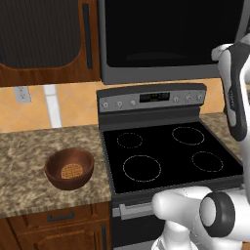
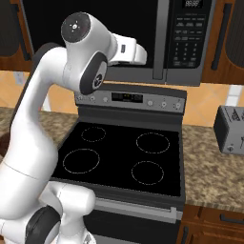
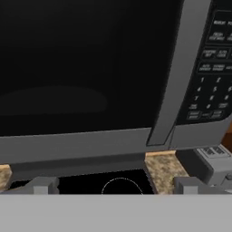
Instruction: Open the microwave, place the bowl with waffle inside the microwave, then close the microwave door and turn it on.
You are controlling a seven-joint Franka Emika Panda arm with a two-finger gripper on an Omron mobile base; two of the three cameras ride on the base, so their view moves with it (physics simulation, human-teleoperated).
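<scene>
While the microwave door (image 3: 81, 68) stands shut across the upper part of the hand view, its grey bar handle (image 3: 174, 72) runs down the right of centre and the gripper (image 3: 115, 186) sits with fingers spread wide at the bottom edge, holding nothing. At the lower left of the left base view, the bowl (image 1: 69, 168) rests on the granite counter (image 1: 29, 161) left of the stove (image 1: 166, 156), with the waffle (image 1: 72, 171) inside it.

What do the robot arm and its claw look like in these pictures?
The arm is glossy white, made of rounded links with dark grey joint rings and round caps. The claw has two small, blocky grey fingertips. No cables are visible.
</scene>
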